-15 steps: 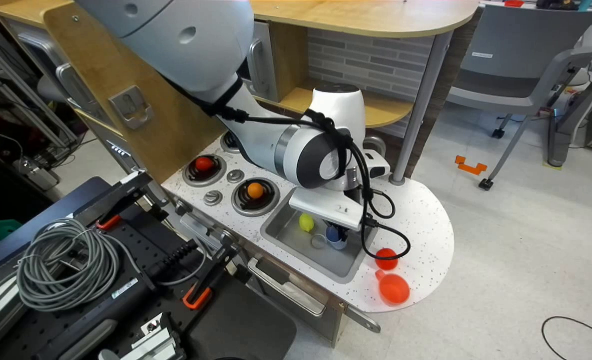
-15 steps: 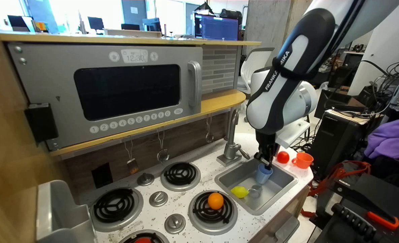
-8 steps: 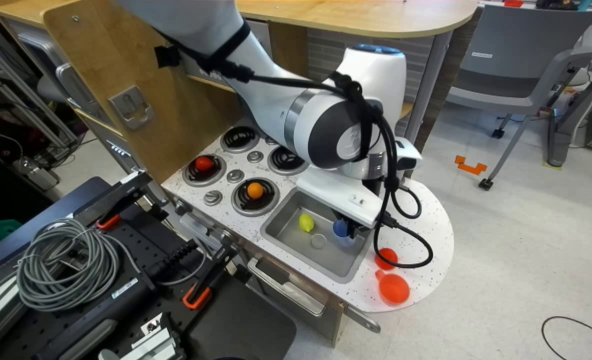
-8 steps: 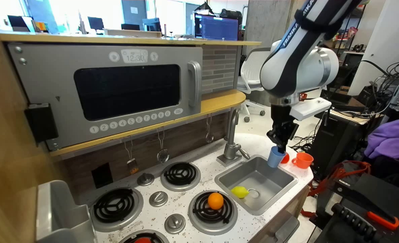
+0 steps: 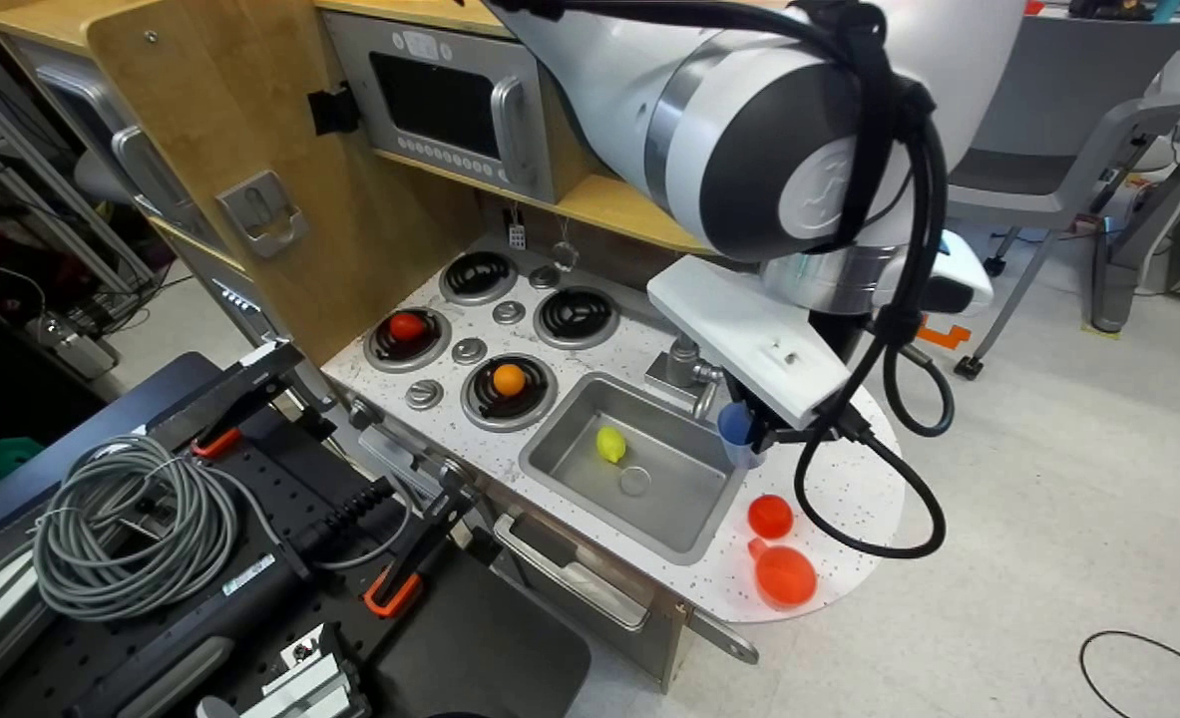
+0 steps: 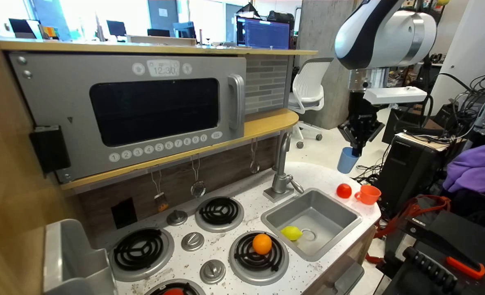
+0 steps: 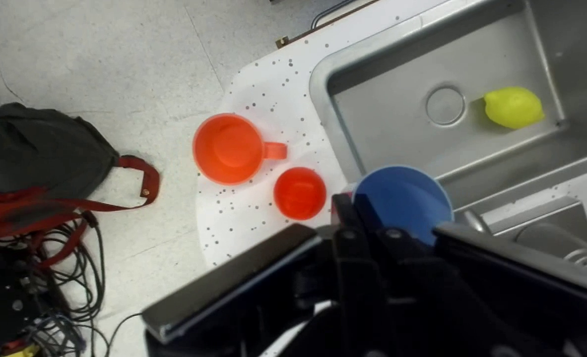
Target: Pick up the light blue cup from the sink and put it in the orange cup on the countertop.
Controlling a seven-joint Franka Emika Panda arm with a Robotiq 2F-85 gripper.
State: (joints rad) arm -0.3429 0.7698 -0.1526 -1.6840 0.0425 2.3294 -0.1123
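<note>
The light blue cup (image 6: 347, 160) hangs in the air above the countertop (image 6: 308, 174), slightly tilted. It also shows in an exterior view (image 5: 737, 427) and in the wrist view (image 7: 412, 198), where its open mouth faces the camera. My gripper (image 6: 357, 150) is shut on the cup's rim, one finger inside and one outside, as the wrist view shows (image 7: 357, 198). The orange cup (image 6: 367, 194), with a handle, stands on the countertop near its rounded end; it also shows in the wrist view (image 7: 229, 148). The sink (image 6: 328, 223) lies beside it.
A smaller red round thing (image 7: 299, 193) sits between the orange cup and the held cup in the wrist view. A yellow lemon (image 6: 291, 233) lies in the sink. The faucet (image 6: 282, 168) rises behind the sink. An orange ball (image 6: 262, 244) sits on a burner.
My gripper has lifted the light blue cup up out of the sink and moved it toward the countertop's rounded end. The orange cup and the lemon have not moved.
</note>
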